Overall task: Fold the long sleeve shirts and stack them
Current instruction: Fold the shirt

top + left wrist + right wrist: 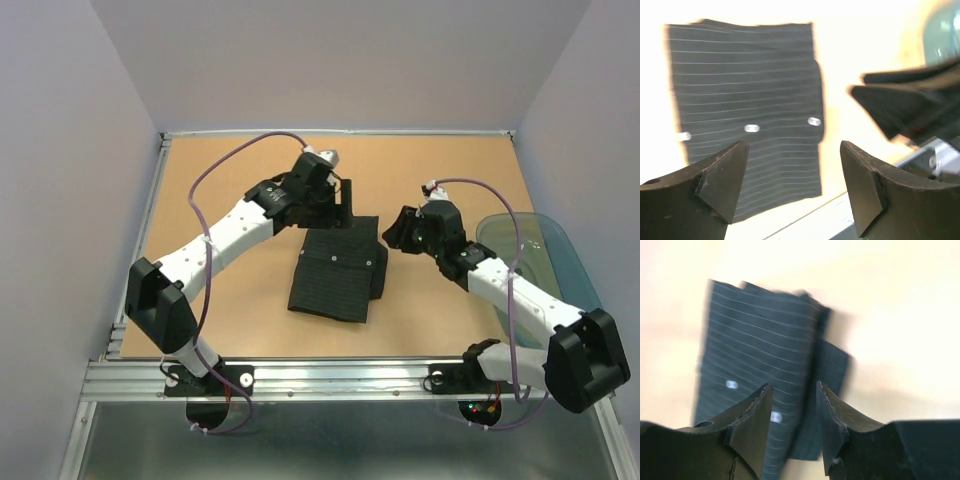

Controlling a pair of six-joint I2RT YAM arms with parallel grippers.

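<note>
One black pinstriped long sleeve shirt (336, 272) lies folded into a compact rectangle at the middle of the table, small white buttons showing. It shows in the left wrist view (745, 105) and the right wrist view (760, 355). My left gripper (343, 203) hangs open and empty just beyond the shirt's far edge. My right gripper (392, 233) is open and empty just right of the shirt's far right corner, above the table. In the right wrist view a lower folded layer (832, 370) sticks out past the top layer.
The table is a tan board (230, 190) with a metal rail (300, 375) along the near edge. A clear bluish bin (545, 250) stands at the right edge, behind my right arm. Grey walls close in the sides and back.
</note>
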